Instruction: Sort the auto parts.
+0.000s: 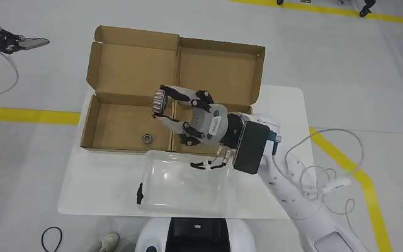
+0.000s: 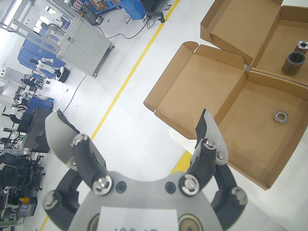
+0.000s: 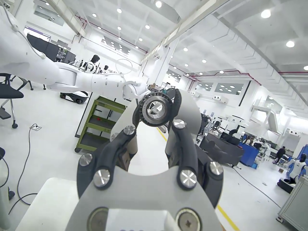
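My right gripper is shut on a toothed bearing ring, held in the air above the seam between two open cardboard boxes. Up close, the ring sits clamped between the fingertips. A smaller bearing ring lies flat in the left box; it shows again on that box's floor. Two metal sleeves stand upright in the right box. My left gripper is open and empty, off the table over the floor, far left.
A clear plastic bin sits at the white table's front edge, just below the boxes. Both box lids stand folded back at the far side. A yellow floor line runs past the table's left.
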### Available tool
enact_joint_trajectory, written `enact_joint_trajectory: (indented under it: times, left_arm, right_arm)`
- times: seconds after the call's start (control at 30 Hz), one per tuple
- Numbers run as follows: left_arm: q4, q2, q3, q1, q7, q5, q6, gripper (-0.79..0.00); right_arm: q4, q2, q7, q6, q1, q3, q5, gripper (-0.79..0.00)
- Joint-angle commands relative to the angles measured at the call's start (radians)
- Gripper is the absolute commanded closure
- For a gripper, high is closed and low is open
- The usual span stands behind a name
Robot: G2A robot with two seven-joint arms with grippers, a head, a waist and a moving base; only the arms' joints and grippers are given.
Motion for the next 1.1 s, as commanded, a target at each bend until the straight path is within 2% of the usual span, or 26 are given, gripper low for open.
enact_joint_trajectory:
  times: [0.0, 0.2, 0.33, 0.53, 0.83, 1.07]
  left_arm:
    - [0.0, 0.0, 0.0, 0.0, 0.0, 0.0, 0.0, -0.785]
    - [0.0, 0.0, 0.0, 0.0, 0.0, 0.0, 0.0, -0.785]
    - [0.0, 0.0, 0.0, 0.0, 0.0, 0.0, 0.0, -0.785]
    - [0.0, 0.0, 0.0, 0.0, 0.0, 0.0, 0.0, -0.785]
    - [0.0, 0.0, 0.0, 0.0, 0.0, 0.0, 0.0, -0.785]
    - [0.0, 0.0, 0.0, 0.0, 0.0, 0.0, 0.0, -0.785]
  right_arm:
    - [-0.008, -0.002, 0.016, 0.008, 0.005, -0.006, 0.004, 0.0]
    - [-0.006, -0.007, 0.014, 0.036, 0.006, -0.029, -0.014, 0.0]
    - [0.002, -0.008, 0.058, 0.04, 0.002, -0.042, -0.031, 0.0]
    - [0.032, -0.01, 0.238, 0.036, -0.016, -0.083, -0.023, 0.0]
    - [0.136, -0.016, 0.419, 0.042, -0.077, -0.147, 0.04, 0.0]
    - [0.31, -0.048, 0.569, 0.019, 0.005, -0.234, 0.099, 0.0]
